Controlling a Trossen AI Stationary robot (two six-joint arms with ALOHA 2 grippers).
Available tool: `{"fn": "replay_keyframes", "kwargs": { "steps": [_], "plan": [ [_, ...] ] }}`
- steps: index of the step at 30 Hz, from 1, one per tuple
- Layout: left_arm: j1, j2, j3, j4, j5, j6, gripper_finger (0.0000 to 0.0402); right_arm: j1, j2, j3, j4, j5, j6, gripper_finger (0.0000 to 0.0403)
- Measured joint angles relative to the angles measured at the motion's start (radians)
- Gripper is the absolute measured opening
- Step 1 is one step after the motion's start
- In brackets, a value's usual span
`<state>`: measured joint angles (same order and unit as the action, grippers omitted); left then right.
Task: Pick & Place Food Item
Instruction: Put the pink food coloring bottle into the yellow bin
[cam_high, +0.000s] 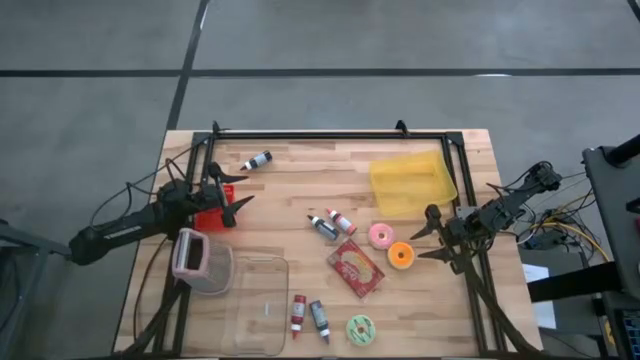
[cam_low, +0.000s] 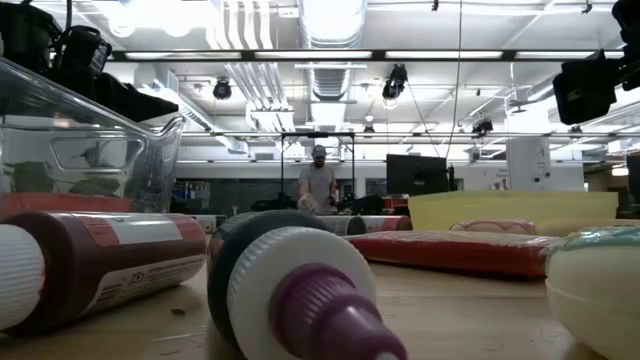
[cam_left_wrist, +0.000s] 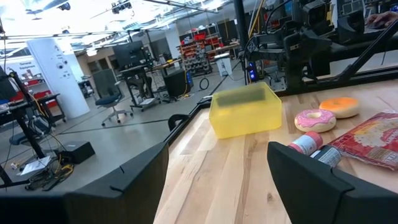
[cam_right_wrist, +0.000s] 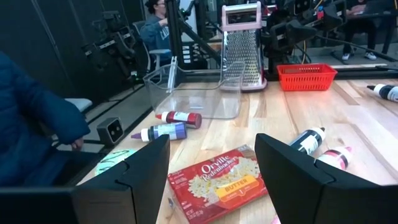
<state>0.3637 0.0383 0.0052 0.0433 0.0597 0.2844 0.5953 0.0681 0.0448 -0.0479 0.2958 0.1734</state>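
Both arms are seen poised above a wooden table (cam_high: 290, 180) strewn with food items. The left gripper (cam_high: 238, 196), its fingers spread and empty, is held over the table's left side beside a red basket (cam_high: 212, 219). The right gripper (cam_high: 432, 240), likewise parted and holding nothing, is positioned near the right edge, just beside an orange doughnut (cam_high: 401, 255) and a pink doughnut (cam_high: 381, 235). A popcorn packet (cam_high: 355, 269) is laid at the table's centre, between a clear container (cam_high: 255, 305) and a yellow tray (cam_high: 412, 182). A person (cam_low: 318, 184) is visible in the room behind.
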Motion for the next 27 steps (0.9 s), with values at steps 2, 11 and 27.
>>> {"fn": "replay_keyframes", "kwargs": {
  "steps": [2, 11, 27],
  "plan": [
    [0.0, 0.0, 0.0, 0.0, 0.0, 0.0, 0.0278, 0.0, 0.0, 0.0, 0.0, 0.0, -0.001, 0.0233],
    [0.0, 0.0, 0.0, 0.0, 0.0, 0.0, 0.0278, 0.0, 0.0, 0.0, 0.004, 0.0, 0.047, 0.0233],
    [0.0, 0.0, 0.0, 0.0, -0.001, 0.0, 0.0278, 0.0, 0.0, 0.0, 0.122, 0.017, -0.129, 0.0233]
  ]
}}
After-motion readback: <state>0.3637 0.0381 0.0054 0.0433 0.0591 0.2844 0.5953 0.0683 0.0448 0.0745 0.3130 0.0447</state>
